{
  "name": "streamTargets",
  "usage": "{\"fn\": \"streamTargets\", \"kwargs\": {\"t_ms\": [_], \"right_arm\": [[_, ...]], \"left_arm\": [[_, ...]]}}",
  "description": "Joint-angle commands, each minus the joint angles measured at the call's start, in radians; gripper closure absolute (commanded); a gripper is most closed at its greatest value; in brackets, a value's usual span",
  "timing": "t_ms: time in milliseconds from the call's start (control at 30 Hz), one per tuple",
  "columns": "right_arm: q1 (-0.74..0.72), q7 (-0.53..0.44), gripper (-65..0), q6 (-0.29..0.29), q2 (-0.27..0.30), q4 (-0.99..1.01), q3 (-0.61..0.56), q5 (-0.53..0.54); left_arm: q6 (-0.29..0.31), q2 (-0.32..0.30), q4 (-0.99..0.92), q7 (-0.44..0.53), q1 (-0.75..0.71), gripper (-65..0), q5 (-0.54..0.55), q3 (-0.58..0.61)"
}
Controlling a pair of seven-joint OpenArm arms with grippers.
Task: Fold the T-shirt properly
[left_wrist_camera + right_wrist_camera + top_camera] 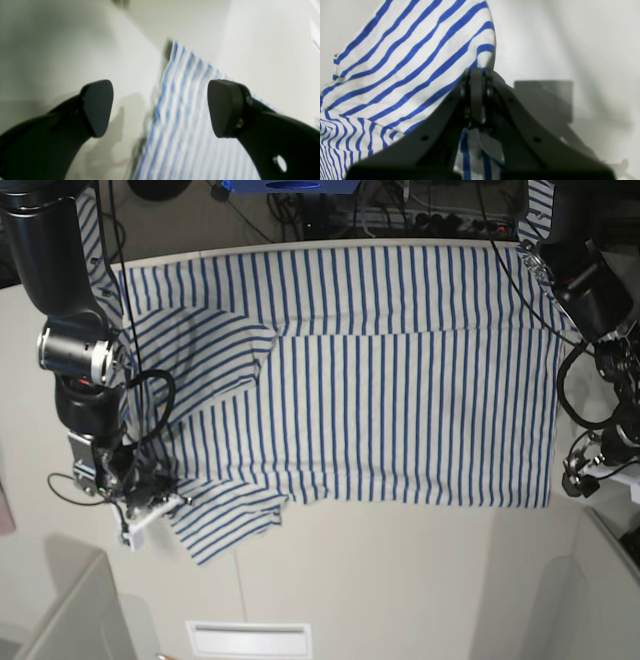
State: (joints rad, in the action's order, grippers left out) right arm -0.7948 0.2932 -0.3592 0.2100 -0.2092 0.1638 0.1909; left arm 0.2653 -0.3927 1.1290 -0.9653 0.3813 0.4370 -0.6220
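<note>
White, blue-striped, one T-shirt [400,400] is gripped by one pincer [481,72].

The base view looks down from above over the whole striped shirt [400,410] and the worktop [400,600], while the two wrist views face the cloth closely between their fingers [97,107] [475,100], sharing with it the shirt's opposite sides.

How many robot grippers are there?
2. The left gripper is open by the T-shirt's corner, on the right in the base view. The right gripper is shut on the shirt's edge, on that view's left.
</note>
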Motion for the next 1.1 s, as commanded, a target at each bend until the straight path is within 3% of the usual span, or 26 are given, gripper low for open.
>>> {"fn": "streamTargets", "kwargs": {"t_ms": [0, 233, 400, 633, 767, 1067], "right_arm": [[-0.03, 0.005, 0.0, 0.001, 0.007, -0.009, 0.001, -0.005], [-0.03, 0.005, 0.0, 0.001, 0.01, -0.009, 0.001, -0.005], [-0.028, 0.005, 0.0, 0.001, 0.012, -0.009, 0.001, -0.005], [-0.028, 0.005, 0.0, 0.001, 0.013, -0.009, 0.001, -0.005], [-0.028, 0.005, 0.0, 0.001, 0.013, -0.009, 0.001, -0.005], [-0.028, 0.005, 0.0, 0.001, 0.015, -0.009, 0.0, -0.005]], "left_arm": [[0.002, -0.028, -0.051, 0.039, 0.052, -56.3, -0.016, 0.029], [0.004, -0.041, -0.445, 0.239, 0.236, -56.3, -0.063, 0.098], [0.004, -0.061, -0.597, 0.382, 0.279, -56.3, -0.056, 0.265], [0.004, -0.062, -0.829, 0.587, 0.371, -56.8, -0.063, 0.382], [0.004, -0.058, -0.832, 0.599, 0.385, -56.8, -0.056, 0.475], [0.004, -0.025, -0.826, 0.606, 0.384, -56.3, -0.057, 0.482]]}}
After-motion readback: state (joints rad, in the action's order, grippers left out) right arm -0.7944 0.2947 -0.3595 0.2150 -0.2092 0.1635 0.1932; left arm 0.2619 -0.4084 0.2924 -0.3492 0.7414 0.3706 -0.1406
